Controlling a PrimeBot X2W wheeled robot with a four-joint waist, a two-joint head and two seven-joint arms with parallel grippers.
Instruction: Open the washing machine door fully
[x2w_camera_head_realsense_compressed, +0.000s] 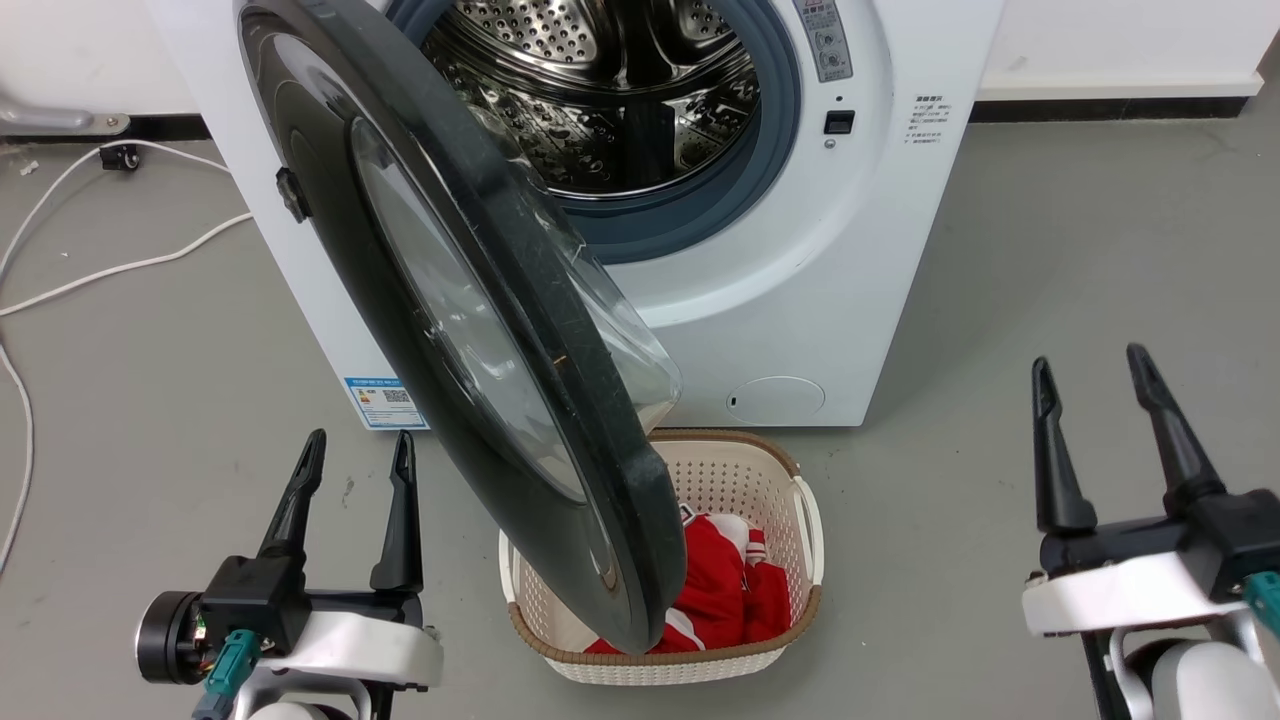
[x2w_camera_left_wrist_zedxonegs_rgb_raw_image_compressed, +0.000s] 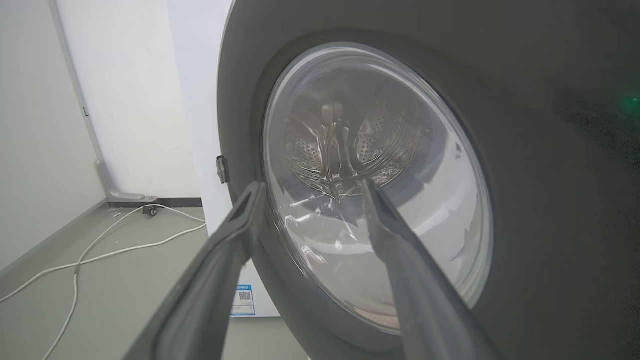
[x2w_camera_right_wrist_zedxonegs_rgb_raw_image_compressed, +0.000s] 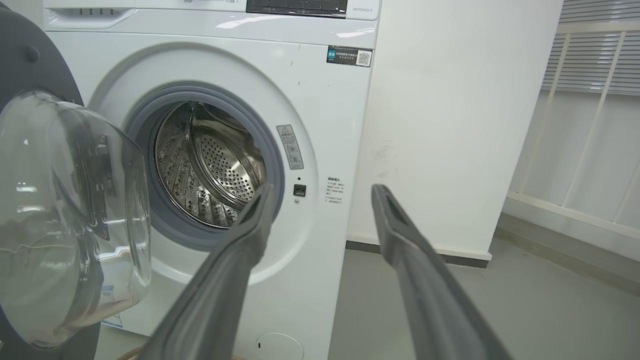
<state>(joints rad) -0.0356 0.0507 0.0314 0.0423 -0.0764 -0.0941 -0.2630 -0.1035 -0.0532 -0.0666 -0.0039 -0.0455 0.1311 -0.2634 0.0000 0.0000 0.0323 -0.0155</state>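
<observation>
The white washing machine (x2w_camera_head_realsense_compressed: 790, 290) stands ahead with its steel drum exposed. Its glossy black round door (x2w_camera_head_realsense_compressed: 470, 330) with the clear glass bowl window hangs swung out to the left, only part-way open at a slant to the machine front, its lower edge over the basket. My left gripper (x2w_camera_head_realsense_compressed: 358, 450) is open at the lower left, just left of the door's outer face and apart from it. In the left wrist view the door (x2w_camera_left_wrist_zedxonegs_rgb_raw_image_compressed: 525, 210) looms close beyond the left gripper (x2w_camera_left_wrist_zedxonegs_rgb_raw_image_compressed: 307, 187). My right gripper (x2w_camera_head_realsense_compressed: 1090, 365) is open at the lower right, well clear of the machine (x2w_camera_right_wrist_zedxonegs_rgb_raw_image_compressed: 310, 125). The glass bowl (x2w_camera_right_wrist_zedxonegs_rgb_raw_image_compressed: 65, 220) shows at the left in the right wrist view.
A cream perforated laundry basket (x2w_camera_head_realsense_compressed: 800, 530) holding red and white clothing (x2w_camera_head_realsense_compressed: 725, 590) sits on the grey floor before the machine, partly under the door. White cables (x2w_camera_head_realsense_compressed: 120, 265) trail across the floor at left. A white wall (x2w_camera_right_wrist_zedxonegs_rgb_raw_image_compressed: 450, 125) stands right of the machine.
</observation>
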